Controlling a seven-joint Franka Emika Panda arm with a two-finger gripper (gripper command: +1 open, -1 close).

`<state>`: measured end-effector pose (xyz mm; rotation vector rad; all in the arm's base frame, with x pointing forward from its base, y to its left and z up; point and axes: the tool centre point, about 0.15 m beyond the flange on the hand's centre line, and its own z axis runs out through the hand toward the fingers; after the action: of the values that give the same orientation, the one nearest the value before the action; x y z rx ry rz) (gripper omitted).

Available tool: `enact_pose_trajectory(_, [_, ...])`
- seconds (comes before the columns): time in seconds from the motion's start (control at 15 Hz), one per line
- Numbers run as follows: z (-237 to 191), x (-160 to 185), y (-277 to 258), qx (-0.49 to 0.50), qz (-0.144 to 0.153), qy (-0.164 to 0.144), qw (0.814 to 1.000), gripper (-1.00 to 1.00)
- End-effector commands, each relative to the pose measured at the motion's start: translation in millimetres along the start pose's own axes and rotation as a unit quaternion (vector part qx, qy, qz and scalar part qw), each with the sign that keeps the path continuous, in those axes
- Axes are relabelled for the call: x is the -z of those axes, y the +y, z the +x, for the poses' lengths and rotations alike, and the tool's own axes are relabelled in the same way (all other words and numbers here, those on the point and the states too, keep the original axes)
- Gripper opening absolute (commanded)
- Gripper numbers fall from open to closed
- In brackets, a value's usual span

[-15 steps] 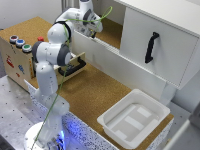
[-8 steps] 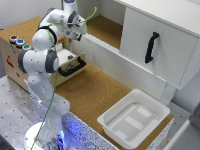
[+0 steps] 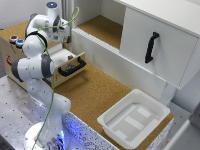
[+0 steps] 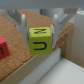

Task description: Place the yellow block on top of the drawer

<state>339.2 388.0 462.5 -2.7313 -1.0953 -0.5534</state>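
Observation:
In the wrist view, the yellow block (image 4: 40, 42), marked with a dark "U", is clamped between the two fingers of my gripper (image 4: 41, 34), which is shut on it. It hangs just over the edge of the cork top (image 4: 17, 57). In the exterior view my gripper (image 3: 62, 34) hovers over the right end of the small plywood box (image 3: 11, 56), above its pulled-out drawer (image 3: 70, 64) with the black bar handle (image 3: 73, 68). There the hand hides the block.
A red block (image 4: 2, 47) lies on the cork top near the gripper. Coloured buttons (image 3: 16, 41) sit on the box's left part. The white cabinet (image 3: 155, 40) with a black handle stands at the exterior view's right, and a white tray (image 3: 134, 118) lies in front.
The arm has swung from the cabinet's open shelf toward the exterior view's left and lower, bringing the gripper over the plywood box.

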Motion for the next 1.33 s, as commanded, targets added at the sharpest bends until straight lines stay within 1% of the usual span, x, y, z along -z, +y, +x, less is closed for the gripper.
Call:
enact_pose_trajectory(0.0, [38.4,-32.1,-15.7,0.084,0.011,0.023,0.996,-1.00])
enact_pose_trajectory(0.07, [44.6,-34.0,-14.3,0.107,0.029,0.027,0.993,-1.00])
enact_pose_trajectory(0.2, [57.0,-41.5,-11.5,0.140,0.047,0.021,0.989,-1.00])
enact_pose_trajectory(0.27, [63.1,-42.4,-10.7,0.153,0.063,0.012,0.986,-1.00])
enact_pose_trajectory(0.47, [66.3,-40.0,-15.0,0.209,0.094,-0.013,0.973,-1.00])
enact_pose_trajectory(0.67, [59.4,-46.5,-19.6,0.233,0.105,-0.033,0.966,-1.00])
enact_pose_trajectory(0.73, [55.3,-47.2,-21.9,0.238,0.103,-0.037,0.965,1.00])
enact_pose_trajectory(0.8, [52.3,-43.5,-23.2,0.239,0.106,-0.039,0.964,1.00])
enact_pose_trajectory(0.93, [48.9,-31.9,-24.5,0.243,0.100,-0.031,0.964,1.00])
enact_pose_trajectory(1.13, [47.8,4.9,-25.6,0.222,0.106,-0.003,0.969,1.00])
enact_pose_trajectory(1.27, [39.6,24.9,-24.7,0.198,0.104,0.003,0.975,1.00])
